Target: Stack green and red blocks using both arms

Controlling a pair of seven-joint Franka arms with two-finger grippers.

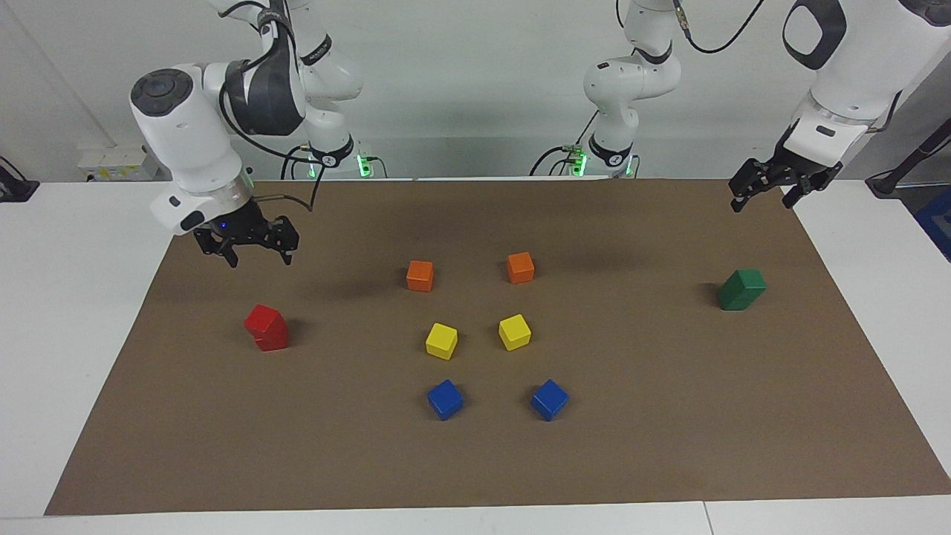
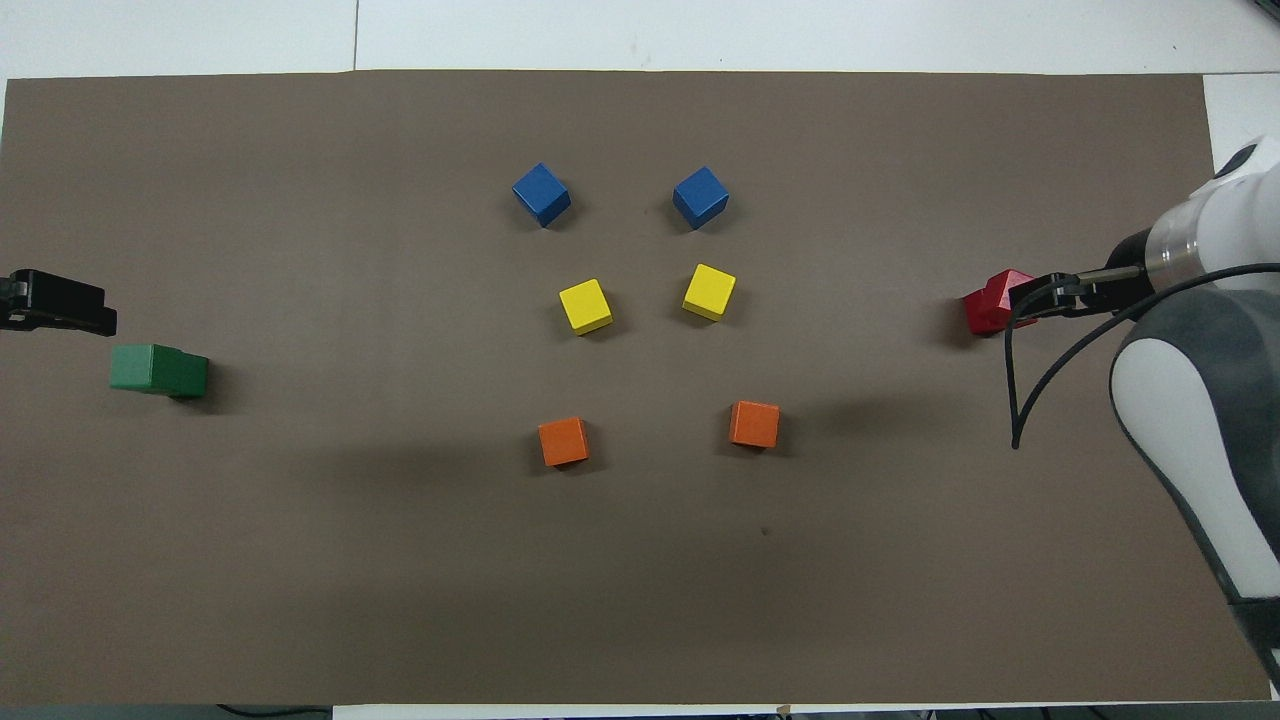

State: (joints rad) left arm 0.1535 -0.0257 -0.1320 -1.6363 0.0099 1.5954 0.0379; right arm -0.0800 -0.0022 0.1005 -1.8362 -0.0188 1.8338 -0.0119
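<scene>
Right gripper [image 1: 249,249] hangs raised and empty, its fingers parted, over the brown mat [image 1: 475,461] toward the right arm's end of the table, above and apart from the glossy red block stack [image 1: 266,328]; that stack appears to be two red cubes, the upper one twisted slightly off the lower, though the lower cube is largely hidden. At the table's middle stand three pairs of small cubes: two orange cubes [image 1: 420,275] nearest the robots, two yellow cubes [image 1: 441,341] next, two blue cubes [image 1: 445,399] farthest. Toward the left arm's end sits the dark green block stack [image 1: 741,289], one cube on another with the top offset. Left gripper [image 1: 773,183] hangs in the air over the mat's edge, fingers spread, holding nothing; this arm waits.

Judged step: both stacks are built and the grippers are clear, so the task looks near complete. Any next move can go sideways freely, since both grippers are well above the skewed upper cubes; the middle cubes lie well apart from both stacks and obstruct nothing.
</scene>
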